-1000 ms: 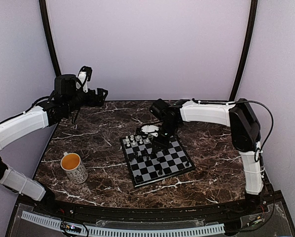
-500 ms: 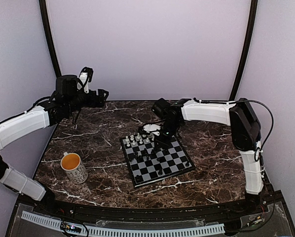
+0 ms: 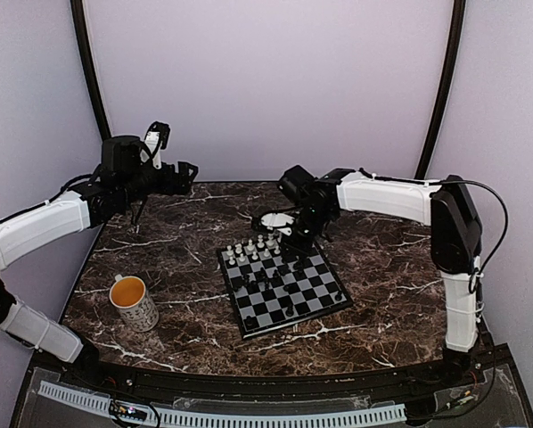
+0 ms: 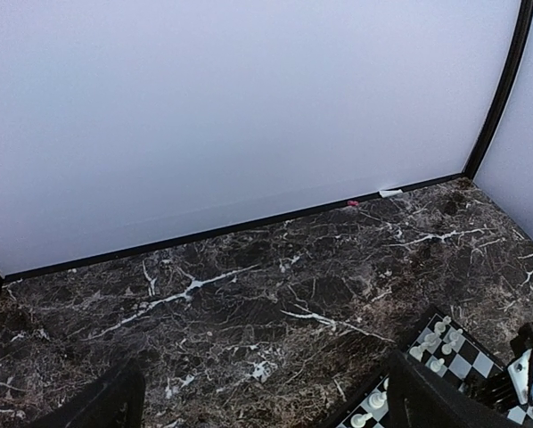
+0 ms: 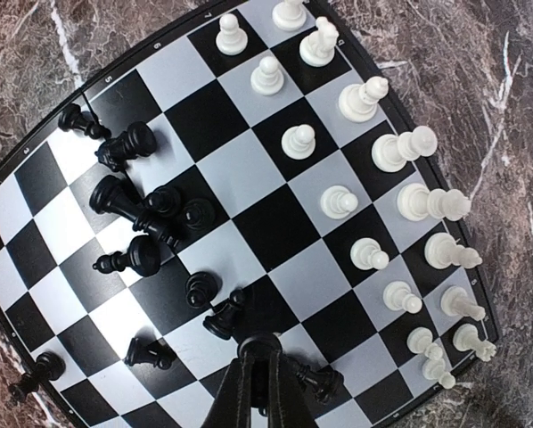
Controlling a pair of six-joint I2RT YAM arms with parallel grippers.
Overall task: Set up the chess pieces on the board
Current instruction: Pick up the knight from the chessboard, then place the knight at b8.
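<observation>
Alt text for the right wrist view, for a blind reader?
The board seen from above: white pieces stand in two rows along its right edge, black pieces sit scattered over the left and middle squares, several tipped over. The shut right tool shows at bottom centre.

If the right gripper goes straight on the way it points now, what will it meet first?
Most likely the board, on the squares just ahead of the right gripper and beside a black piece. Depth is unclear, so it may touch that piece first.
</observation>
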